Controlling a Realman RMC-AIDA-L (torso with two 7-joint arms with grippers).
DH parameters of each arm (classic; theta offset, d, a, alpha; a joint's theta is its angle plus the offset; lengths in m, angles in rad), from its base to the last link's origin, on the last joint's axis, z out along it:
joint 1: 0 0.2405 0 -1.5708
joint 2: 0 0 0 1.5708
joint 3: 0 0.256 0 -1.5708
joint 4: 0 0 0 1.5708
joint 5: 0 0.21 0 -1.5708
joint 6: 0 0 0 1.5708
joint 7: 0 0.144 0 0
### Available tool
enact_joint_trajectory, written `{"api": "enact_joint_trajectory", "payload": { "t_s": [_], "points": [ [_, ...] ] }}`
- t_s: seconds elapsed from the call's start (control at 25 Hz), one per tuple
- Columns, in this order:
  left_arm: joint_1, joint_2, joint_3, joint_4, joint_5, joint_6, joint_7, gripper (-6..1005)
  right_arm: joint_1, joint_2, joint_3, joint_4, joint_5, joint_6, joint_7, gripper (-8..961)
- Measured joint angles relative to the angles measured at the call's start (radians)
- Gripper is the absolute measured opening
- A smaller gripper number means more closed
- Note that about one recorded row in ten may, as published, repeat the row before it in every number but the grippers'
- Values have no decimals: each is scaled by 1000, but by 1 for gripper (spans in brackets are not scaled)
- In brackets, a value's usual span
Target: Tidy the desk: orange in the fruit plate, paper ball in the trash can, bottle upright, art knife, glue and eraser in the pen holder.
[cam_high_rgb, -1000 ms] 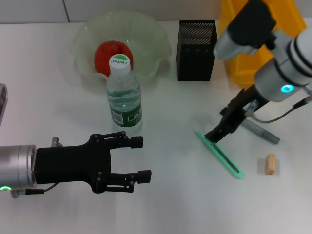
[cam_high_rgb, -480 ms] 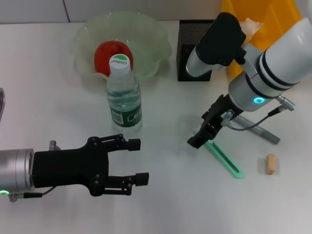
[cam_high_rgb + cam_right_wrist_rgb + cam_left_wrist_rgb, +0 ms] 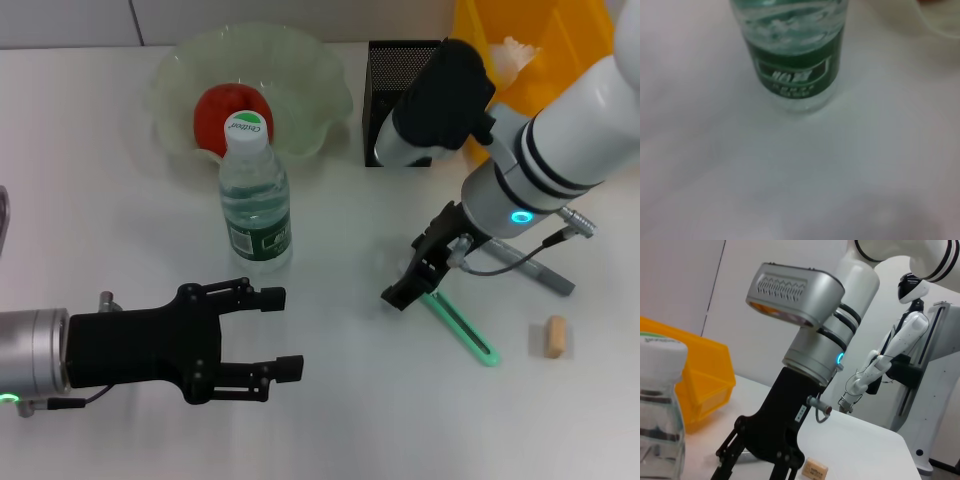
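Though blurred, green-labelled bottle upright

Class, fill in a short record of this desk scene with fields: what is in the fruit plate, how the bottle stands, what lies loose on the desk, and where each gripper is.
fruit plate: holds the orange
bottle: upright, before the plate
loose on desk: green art knife, grey glue stick, eraser
pen holder: behind the right arm
left gripper: open, near the bottle
right gripper: at the knife's far end
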Motion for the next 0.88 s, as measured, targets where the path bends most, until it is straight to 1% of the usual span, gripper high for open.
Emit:
{"api": "enact_joint_trajectory", "payload": {
  "t_s": [0.32, 0.52, 0.88],
  "points": [
    [-3, -3, -5, 0, 0, -1, 0, 844, -5, 0, 0, 3, 1, 13, 5, 750],
    [-6, -5, -7, -1, 0, -5, 1, 844, -2, -2, 0, 20, -1, 23, 5, 545],
    [-6, -9, -8, 0, 0, -18, 1, 844, -11, -4, 9, 5, 2, 26, 5, 345]
  ]
}}
